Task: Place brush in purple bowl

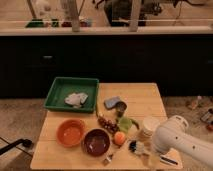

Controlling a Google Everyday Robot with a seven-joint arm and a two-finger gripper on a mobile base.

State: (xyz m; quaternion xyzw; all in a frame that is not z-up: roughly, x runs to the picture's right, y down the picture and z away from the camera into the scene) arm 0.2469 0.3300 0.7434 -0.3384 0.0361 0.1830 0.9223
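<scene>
Camera view of a wooden surface [145, 97] with the robot's white arm [175, 137] entering from the lower right. The gripper [154, 148] sits at the low end of that arm, over the front right part of the surface; how far open it is, and whether it has hold of anything, cannot be told.

The brush [134, 146] lies flat on the surface just beside the gripper. Its dark bristle head points left toward the purple bowl [96, 142], and its thin handle runs right, passing under the arm. The brush is outside the bowl, with a small orange fruit [119, 138] between the two.

An orange bowl [70, 132] stands to the left of the purple bowl, just beside it. A green tray [52, 95] at the back left holds a crumpled white cloth [76, 99]. A blue sponge [112, 102], a dark can [120, 107], a dark red cluster [105, 121] and a green item [126, 124] occupy the middle. A whitish cup [149, 127] stands near the arm.

Behind the surface runs a dark cabinet front [150, 60] under a pale counter [105, 30]. The floor [20, 120] is speckled.
</scene>
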